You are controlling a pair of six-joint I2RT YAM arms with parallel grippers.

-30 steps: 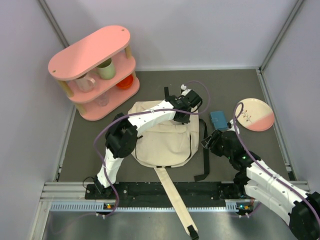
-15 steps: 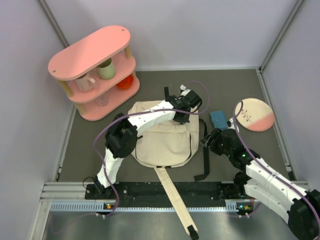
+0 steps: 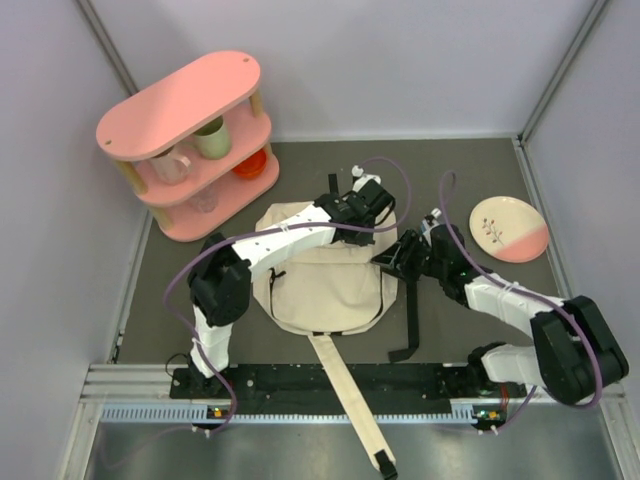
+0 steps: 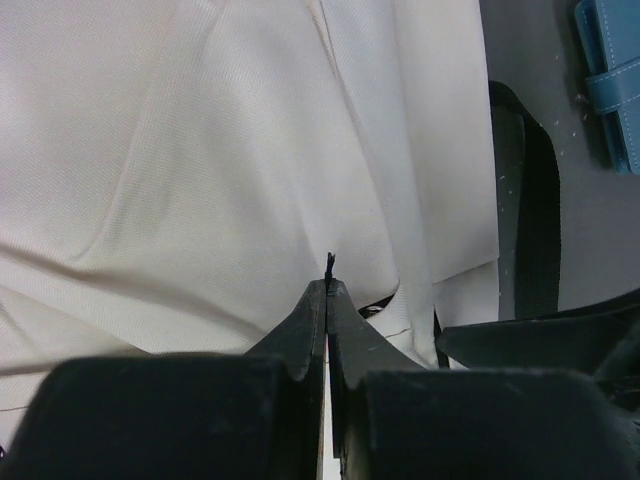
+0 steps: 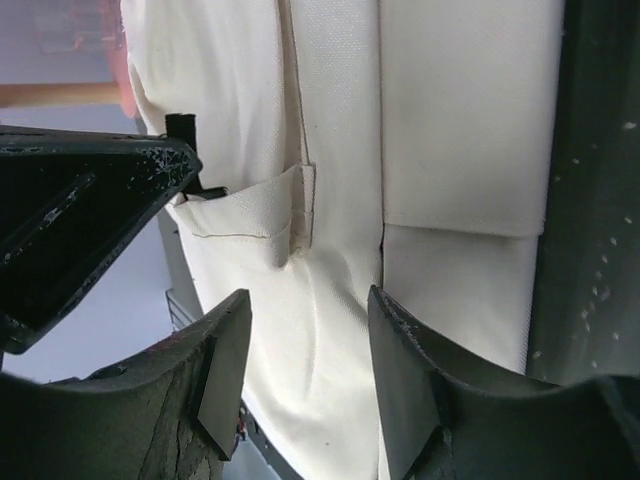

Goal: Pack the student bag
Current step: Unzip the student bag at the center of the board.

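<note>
Your left jaws now pinch a black tab [image 4: 329, 262] on the student bag [image 3: 330, 290]; right jaws, spread, have arrived beside it: opening appears imminent.

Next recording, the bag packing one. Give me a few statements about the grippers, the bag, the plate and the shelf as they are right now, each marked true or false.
1. The left gripper is shut, pinching a small black tab at the student bag. True.
2. The right gripper is clamped on the plate. False: its fingers stand apart at the bag's right edge, and the plate lies apart from it, further right.
3. A green mug stands in the pink shelf. True.
4. The bag hangs from the shelf. False: it lies flat on the table, beside the shelf.
</note>
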